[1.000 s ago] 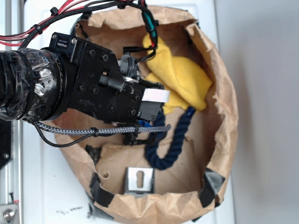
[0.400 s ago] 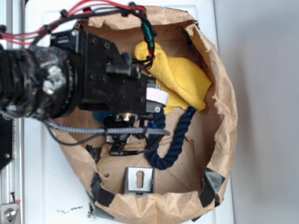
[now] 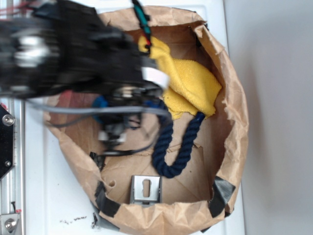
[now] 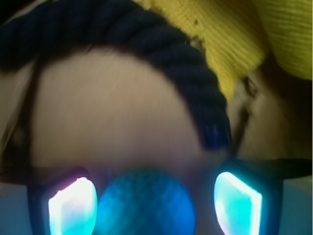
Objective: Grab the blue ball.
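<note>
The blue ball [image 4: 145, 203] sits low in the wrist view, right between the two glowing fingers [image 4: 72, 206] of the end effector [image 4: 155, 204]. The left finger looks to be against the ball, while a gap shows on the right side, so the jaws stand fairly wide and I cannot tell whether they grip it. From the exterior view only a sliver of the ball [image 3: 100, 103] peeks out beneath the blurred black arm [image 3: 73, 49], toward the left side of the brown paper bag [image 3: 234, 107] it lies in. Just beyond the ball, a thick navy rope [image 4: 161, 54] arches over the bag's floor; from outside the rope [image 3: 168, 147] bends in a U. A yellow cloth [image 3: 190, 88] lies bunched behind it, touching the rope's end. A small metal bracket [image 3: 145, 189] rests near the bag's front wall. The bag stands on a white table [image 3: 54, 200].
</note>
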